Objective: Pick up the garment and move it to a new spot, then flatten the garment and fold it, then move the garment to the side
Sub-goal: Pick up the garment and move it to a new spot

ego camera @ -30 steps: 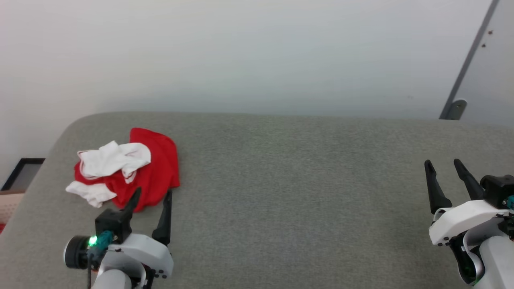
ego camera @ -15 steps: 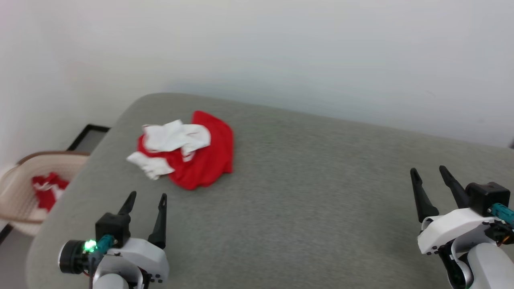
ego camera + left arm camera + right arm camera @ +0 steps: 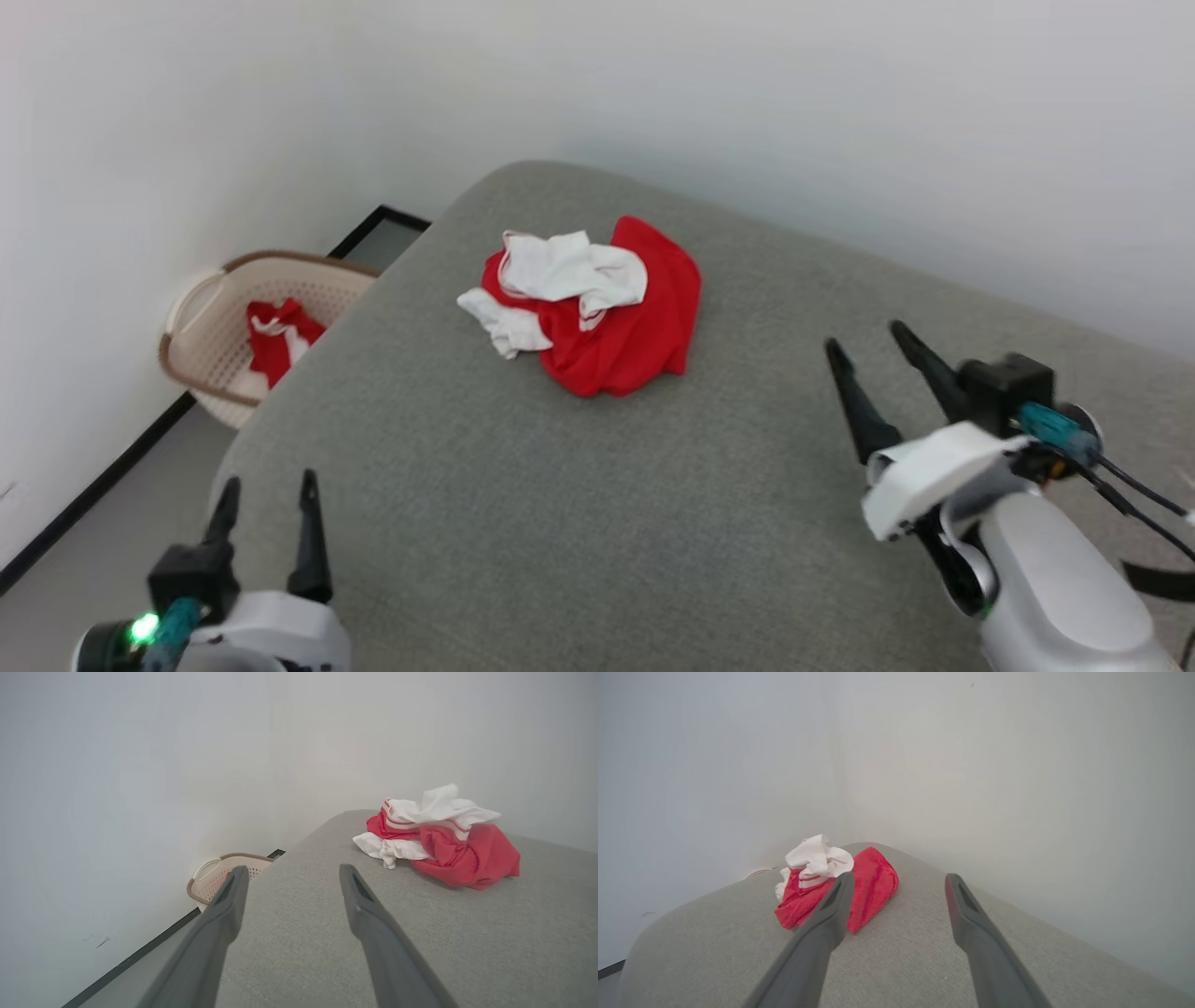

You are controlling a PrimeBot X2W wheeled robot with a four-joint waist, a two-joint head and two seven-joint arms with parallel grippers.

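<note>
Hovering with fingers spread and empty, my left gripper (image 3: 268,483) sits at the near edge of the grey cushion (image 3: 560,523), my right gripper (image 3: 864,338) likewise apart. The crumpled garment (image 3: 621,336) lies ahead near the far corner, and a basket (image 3: 210,322) stands on the floor beside.

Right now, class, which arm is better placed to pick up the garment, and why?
Right. The right claw stands open close to the garment; the left claw, also open, sits farther from it.

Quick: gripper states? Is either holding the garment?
Left gripper: open, empty.
Right gripper: open, empty; the garment lies apart from both.
</note>
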